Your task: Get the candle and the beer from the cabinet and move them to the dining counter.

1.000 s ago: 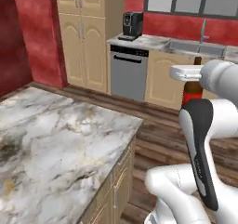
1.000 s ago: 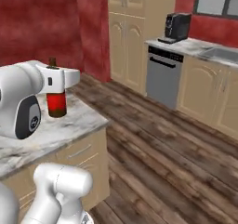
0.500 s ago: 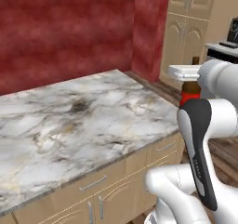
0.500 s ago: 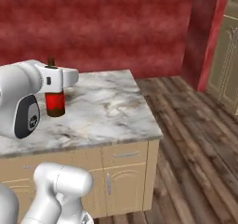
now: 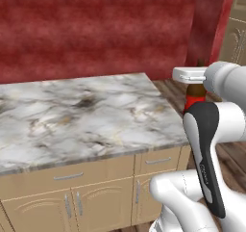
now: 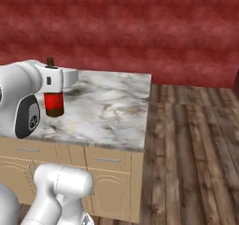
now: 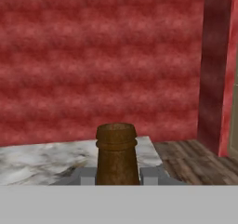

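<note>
You're looking at a long counter [image 5: 81, 115] with a polished marble top, white-grey with brown and dark veins running through it; its edge is a thin straight slab over a tan wood base with panelled doors and drawers [image 5: 158, 161] fitted with short silver bar pulls. Behind it stands a wall [image 6: 140, 28] with a rough, mottled deep-red surface, and to the right the floor [image 6: 191, 144] is dark wood planks with visible grain. Your gripper [image 7: 118, 175] is clenched on the beer [image 6: 54, 103], holding it by the neck: in the hand view the grey fingers [image 7: 149, 175] sit on either side of the brown neck, pressed against it. The bottle is dark brown glass, round, with a narrow neck ending in a thicker ringed lip, and a bright red label wraps the wider body below. It hangs upright in the grip. From the right base view it appears over the near-left part of the marble top; from the left base view it sits past the counter's right end, mostly hidden behind the white arm, so you cannot tell from these views whether its base is above the marble or beside it, nor whether it touches anything below.
</note>
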Tool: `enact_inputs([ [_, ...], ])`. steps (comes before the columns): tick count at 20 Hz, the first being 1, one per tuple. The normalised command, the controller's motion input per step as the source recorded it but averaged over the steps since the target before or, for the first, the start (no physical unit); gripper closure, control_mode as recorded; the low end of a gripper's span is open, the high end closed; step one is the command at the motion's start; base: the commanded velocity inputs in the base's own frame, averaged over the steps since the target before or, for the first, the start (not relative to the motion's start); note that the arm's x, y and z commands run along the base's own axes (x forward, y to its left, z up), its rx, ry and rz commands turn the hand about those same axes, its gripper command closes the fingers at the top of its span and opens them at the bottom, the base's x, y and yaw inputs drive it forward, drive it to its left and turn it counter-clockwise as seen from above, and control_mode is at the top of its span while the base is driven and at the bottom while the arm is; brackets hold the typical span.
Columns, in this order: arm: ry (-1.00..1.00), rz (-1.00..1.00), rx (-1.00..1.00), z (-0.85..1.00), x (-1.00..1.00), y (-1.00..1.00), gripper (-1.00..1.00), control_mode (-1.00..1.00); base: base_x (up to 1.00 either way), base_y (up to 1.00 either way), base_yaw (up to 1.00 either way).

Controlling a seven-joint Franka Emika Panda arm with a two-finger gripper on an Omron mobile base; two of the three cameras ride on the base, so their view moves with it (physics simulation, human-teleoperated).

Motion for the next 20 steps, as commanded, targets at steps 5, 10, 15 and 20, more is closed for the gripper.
enact_inputs([
  [5,0.0,0.0,0.0,0.0,0.0,0.0,1.0,1.0,0.0,-1.0,0.43],
  [10,0.0,0.0,0.0,0.0,0.0,0.0,1.0,1.0,0.0,-1.0,0.49],
  [15,0.0,0.0,0.0,0.0,0.0,0.0,1.0,1.0,0.0,-1.0,0.51],
  [20,0.0,0.0,0.0,0.0,0.0,0.0,1.0,1.0,0.0,-1.0,0.49],
])
